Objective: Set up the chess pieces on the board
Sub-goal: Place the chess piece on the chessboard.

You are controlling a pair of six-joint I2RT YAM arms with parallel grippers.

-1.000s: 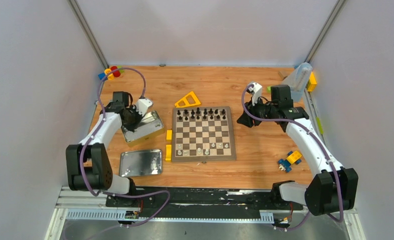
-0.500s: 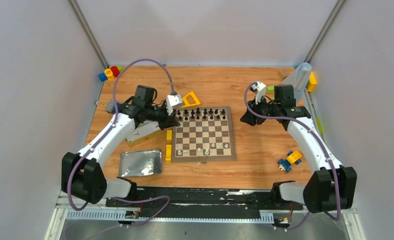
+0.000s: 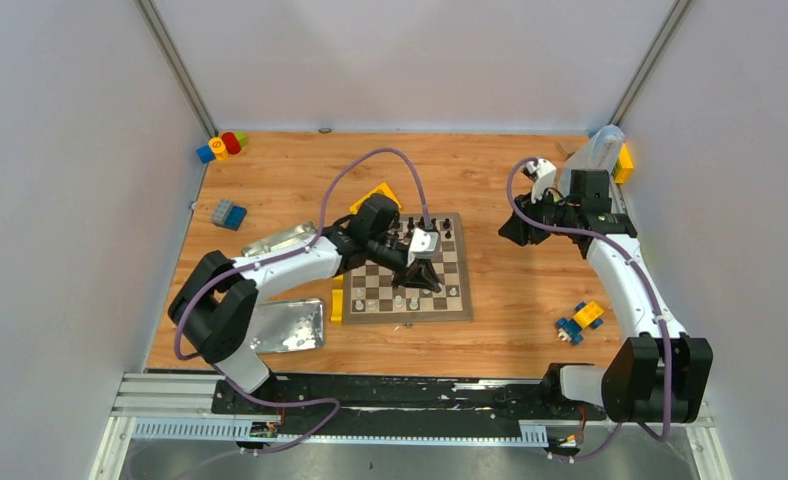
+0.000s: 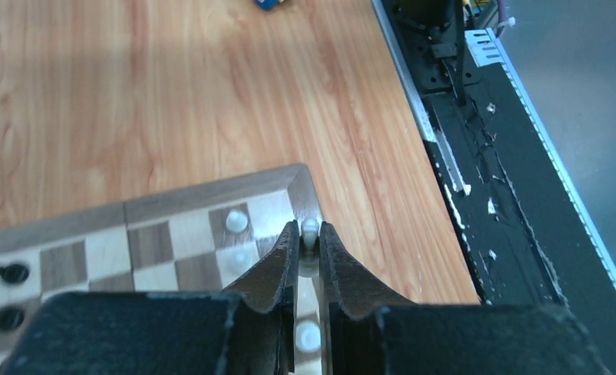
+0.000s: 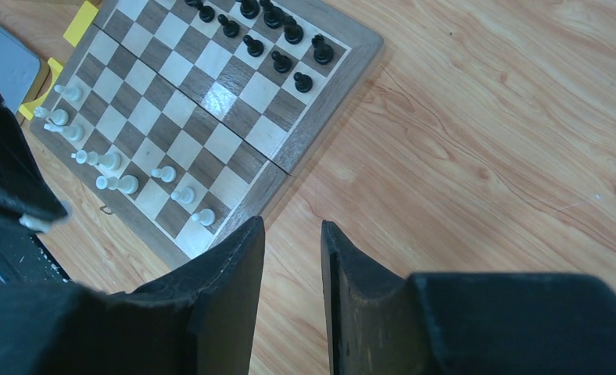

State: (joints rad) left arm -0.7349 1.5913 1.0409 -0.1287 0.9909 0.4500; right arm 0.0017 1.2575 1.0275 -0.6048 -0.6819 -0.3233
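The board (image 3: pixel 410 317) lies mid-table, with black chess pieces (image 3: pixel 440 226) along its far rows and white ones (image 3: pixel 400 298) on the near rows. My left gripper (image 3: pixel 425 276) reaches over the board's near right part. In the left wrist view it (image 4: pixel 310 227) is shut on a small white piece (image 4: pixel 310 230), held above the board's corner (image 4: pixel 293 178). Another white piece (image 4: pixel 236 221) stands just left of it. My right gripper (image 3: pixel 516 230) hovers off the board's right side. In the right wrist view it (image 5: pixel 291 226) is open and empty over bare wood, with the board (image 5: pixel 219 101) to its left.
Two metal tins (image 3: pixel 283 325) (image 3: pixel 275 242) lie left of the board, with yellow blocks (image 3: pixel 337 300) against its left edge and a yellow triangle (image 3: pixel 372 193) behind it. A toy car (image 3: pixel 580 320) sits near right, a grey brick (image 3: pixel 227 213) at left, and coloured toys (image 3: pixel 220 146) in the far-left corner.
My left arm has swung from the tin at the left, across the board, to its near right corner. My right gripper has drawn back to the right.
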